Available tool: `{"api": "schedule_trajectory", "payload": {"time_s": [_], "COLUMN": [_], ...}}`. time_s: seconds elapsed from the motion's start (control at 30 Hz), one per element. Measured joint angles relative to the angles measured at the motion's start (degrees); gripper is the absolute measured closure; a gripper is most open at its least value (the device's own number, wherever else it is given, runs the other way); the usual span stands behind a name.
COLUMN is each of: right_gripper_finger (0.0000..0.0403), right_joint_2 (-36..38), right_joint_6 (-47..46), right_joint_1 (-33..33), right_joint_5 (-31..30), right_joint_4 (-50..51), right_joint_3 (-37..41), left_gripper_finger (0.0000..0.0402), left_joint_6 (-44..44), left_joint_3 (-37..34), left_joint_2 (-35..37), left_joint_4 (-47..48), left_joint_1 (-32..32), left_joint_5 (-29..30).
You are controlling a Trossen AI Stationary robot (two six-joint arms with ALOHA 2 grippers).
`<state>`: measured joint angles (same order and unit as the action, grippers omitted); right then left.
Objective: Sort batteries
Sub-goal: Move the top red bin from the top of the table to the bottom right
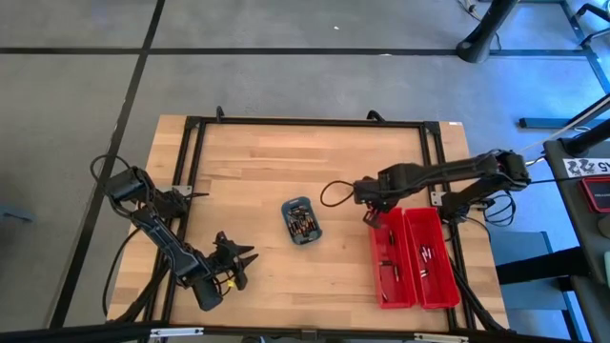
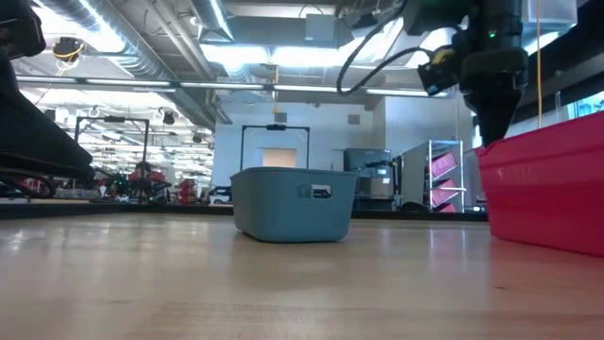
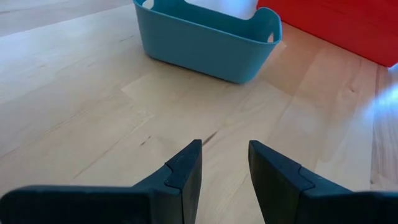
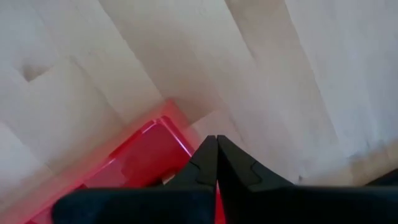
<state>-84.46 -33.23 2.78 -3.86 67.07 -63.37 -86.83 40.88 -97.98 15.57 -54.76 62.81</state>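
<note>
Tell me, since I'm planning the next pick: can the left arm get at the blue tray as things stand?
Probably yes. The left gripper is open and faces the tray across bare table, with nothing between them. The right gripper is shut over by the red bins.

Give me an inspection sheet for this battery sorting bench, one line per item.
Surface: pale wooden table in a black frame.
Job's things: small dark and coppery batteries in the grey-blue rounded tray; a few in the two long red bins.
Clutter: nothing seen.
Grippers: left gripper open and empty, low at the table's near left; right gripper shut, above the far end of the red bins.
Cables: black cable loop by the right arm.
Surroundings: grey floor with dark lines; lit workshop behind.
</note>
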Motion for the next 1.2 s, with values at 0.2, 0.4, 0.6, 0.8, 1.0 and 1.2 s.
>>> {"api": "schedule_trajectory", "payload": {"time_s": [0.2,0.4,0.6,0.8,1.0,1.2], "right_gripper_finger": [0.0398,0.0398,0.0398,0.0398,0.0398,0.0398], "right_joint_2": [0.6,1.3,3.4,2.0,-7.5,-15.8], "right_joint_6": [-2.1,-2.6,-4.8,1.5,-1.7,-10.3], "right_joint_1": [2.7,4.6,7.9,19.3,30.1,34.8], "right_joint_5": [0.4,-4.3,-15.4,-9.2,3.3,12.4], "right_joint_4": [1.0,4.6,7.6,-9.1,-25.9,-23.3], "right_joint_3": [0.0,-0.7,-7.3,-10.0,-10.0,-9.9], "left_gripper_finger": [0.0281,0.0281,0.0281,0.0281,0.0281,0.0281], "left_joint_6": [0.0,0.2,0.4,0.4,0.5,1.0], "left_joint_3": [0.0,0.0,0.0,0.0,0.0,0.0], "left_joint_2": [0.0,0.0,0.0,0.0,0.0,0.0], "left_joint_4": [0.0,-0.2,0.0,0.0,0.1,0.1], "left_joint_1": [0.0,0.0,0.0,0.0,0.5,1.0], "left_joint_5": [0.0,0.0,0.0,0.0,0.0,0.0]}}
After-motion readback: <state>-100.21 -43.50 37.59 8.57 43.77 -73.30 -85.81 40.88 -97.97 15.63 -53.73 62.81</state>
